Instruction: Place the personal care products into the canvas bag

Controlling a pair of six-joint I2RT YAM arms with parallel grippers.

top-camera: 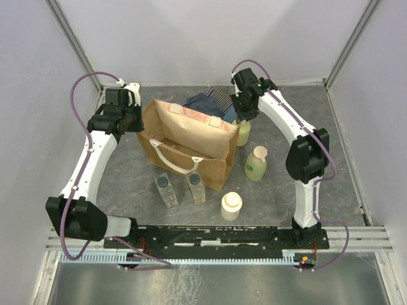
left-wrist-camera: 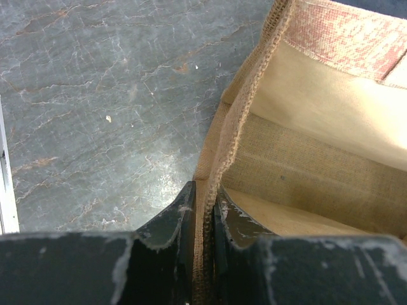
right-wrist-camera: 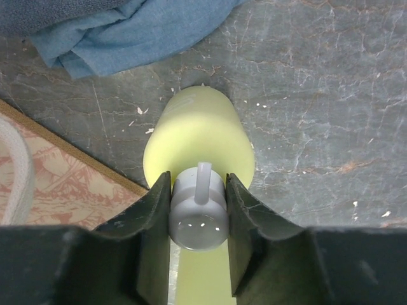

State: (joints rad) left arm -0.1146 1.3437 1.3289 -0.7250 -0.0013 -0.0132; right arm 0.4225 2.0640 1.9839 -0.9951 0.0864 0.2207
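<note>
Nearby, blue cloth lies beside the clamped bottle.

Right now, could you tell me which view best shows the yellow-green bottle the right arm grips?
Right wrist: the bottle fills the centre, its whitish top clamped between the fingers. Top external shows only a sliver beside the canvas bag. Left wrist misses it.

Blue and striped folded cloth lying far back on grey marbled table.

Top looks down; wrists (close) share the canvas bag.
</note>
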